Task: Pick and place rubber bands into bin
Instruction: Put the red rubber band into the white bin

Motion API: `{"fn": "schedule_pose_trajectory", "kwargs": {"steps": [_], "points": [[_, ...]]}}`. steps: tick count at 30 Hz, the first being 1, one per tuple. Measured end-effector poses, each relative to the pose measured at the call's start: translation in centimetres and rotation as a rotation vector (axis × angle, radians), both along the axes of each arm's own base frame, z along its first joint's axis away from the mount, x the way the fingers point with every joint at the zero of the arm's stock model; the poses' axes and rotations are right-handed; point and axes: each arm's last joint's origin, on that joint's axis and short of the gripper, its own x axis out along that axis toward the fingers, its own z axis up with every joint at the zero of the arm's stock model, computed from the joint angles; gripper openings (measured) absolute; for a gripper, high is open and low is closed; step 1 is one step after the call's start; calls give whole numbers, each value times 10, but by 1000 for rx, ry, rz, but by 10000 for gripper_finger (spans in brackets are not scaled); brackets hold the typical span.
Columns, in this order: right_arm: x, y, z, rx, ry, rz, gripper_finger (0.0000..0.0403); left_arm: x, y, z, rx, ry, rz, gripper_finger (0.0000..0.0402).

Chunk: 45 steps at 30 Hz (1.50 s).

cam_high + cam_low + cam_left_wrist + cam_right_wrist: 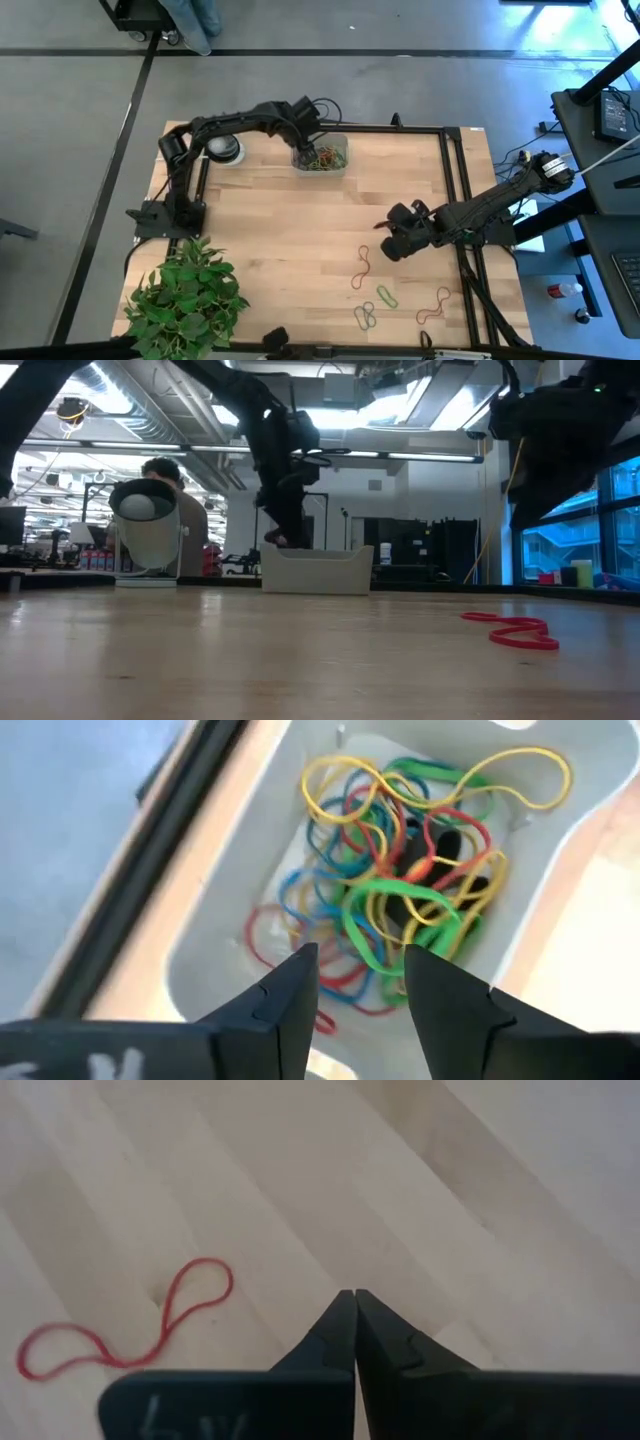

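The bin (345,152) stands at the table's far edge, near the middle. It holds a tangle of rubber bands (400,870) in yellow, green, red and blue. My left gripper (360,975) hangs open just above the bin's near-left part (304,148), with nothing between its fingers. My right gripper (348,1298) is shut and empty, above bare wood right of the table's middle (387,250). A red band (130,1330) lies flat on the wood close by it (362,268). Green bands (386,296) and a reddish one (434,305) lie nearer the front edge.
A white-and-black lamp (225,150) sits left of the bin. A leafy green plant (185,300) fills the near left corner. Black rails (455,200) frame the far and right sides. The low view shows the bin (316,570) and a red band (520,632).
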Motion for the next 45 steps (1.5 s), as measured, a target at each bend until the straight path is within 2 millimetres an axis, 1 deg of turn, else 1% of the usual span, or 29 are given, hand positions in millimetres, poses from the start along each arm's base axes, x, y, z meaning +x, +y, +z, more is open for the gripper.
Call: {"fn": "schedule_pose_trajectory", "kwargs": {"steps": [4,7,10,15,16,20,22,26,32,36,39,43,45], "points": [[-1,-1,-1,-30,31,42,3,4,-11,1,-54,-14,66,143],[-4,-2,-1,-42,59,43,3,10,-29,2,-96,-7,50,134],[-6,-3,-2,-58,90,53,3,20,-51,1,-143,-7,-10,104],[-8,-3,-3,-96,127,118,3,34,-89,2,-158,-8,-80,21],[-8,-3,-3,-101,131,128,3,37,-97,3,-160,-10,-94,11],[-8,-3,-3,-105,135,138,3,42,-126,10,-159,-27,-153,2],[-8,-3,-3,-106,135,139,3,41,-140,15,-145,-47,-184,2],[-7,-3,-2,-98,126,130,3,28,-158,20,-122,-117,-185,1],[-2,-1,-1,-76,68,133,3,-6,-181,21,-122,-215,-136,1],[2,1,1,-59,20,134,3,-27,-200,16,-112,-251,-128,1],[6,3,2,-45,-20,134,3,-42,-212,11,-112,-267,-155,1],[9,4,4,-21,-57,134,2,-59,-224,2,-124,-270,-175,1],[10,5,6,3,-70,104,2,-67,-228,-2,-124,-274,-190,1]]}}
